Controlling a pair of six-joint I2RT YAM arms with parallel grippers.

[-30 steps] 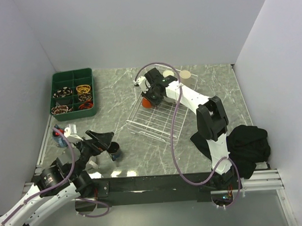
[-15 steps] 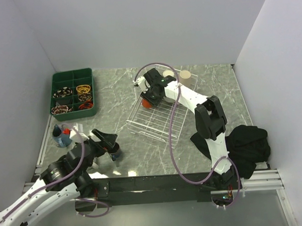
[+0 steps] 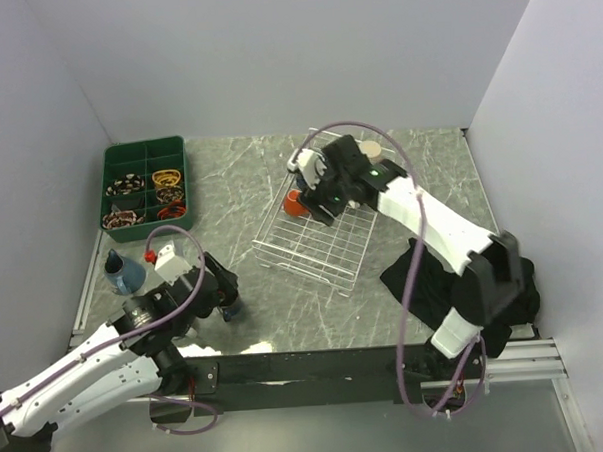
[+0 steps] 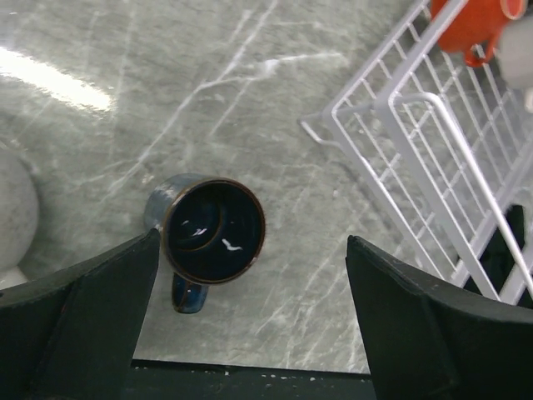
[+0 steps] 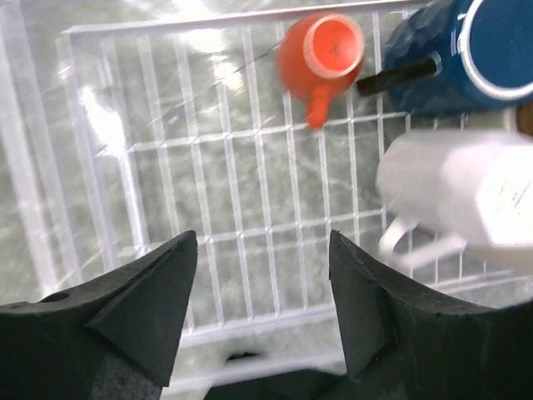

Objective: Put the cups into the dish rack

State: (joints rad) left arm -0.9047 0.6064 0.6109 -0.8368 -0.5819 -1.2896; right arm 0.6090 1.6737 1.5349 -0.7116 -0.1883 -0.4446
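Note:
A dark blue mug (image 4: 212, 229) stands upright on the marble table, seen from straight above in the left wrist view. My left gripper (image 4: 252, 239) hangs open over it, with the mug nearer the left finger (image 4: 83, 317). In the top view this mug (image 3: 231, 309) sits just past my left gripper (image 3: 222, 289). My right gripper (image 5: 260, 237) is open and empty above the white wire dish rack (image 5: 233, 167). An orange cup (image 5: 325, 50), a blue mug (image 5: 466, 58) and a white mug (image 5: 458, 192) lie at the rack's far end. A beige tumbler (image 3: 371, 150) stands in the back of the rack (image 3: 312, 241).
A dark green compartment tray (image 3: 145, 188) with small items sits at the back left. A blue bottle (image 3: 123, 274) stands by the left wall, near my left arm. A black cloth (image 3: 484, 288) lies at the right, beside the right arm. The rack's corner (image 4: 416, 108) is close to the dark blue mug.
My right gripper has opened and drawn back from the orange cup, which stays in the rack. My left gripper has lowered over the dark blue mug, staying open.

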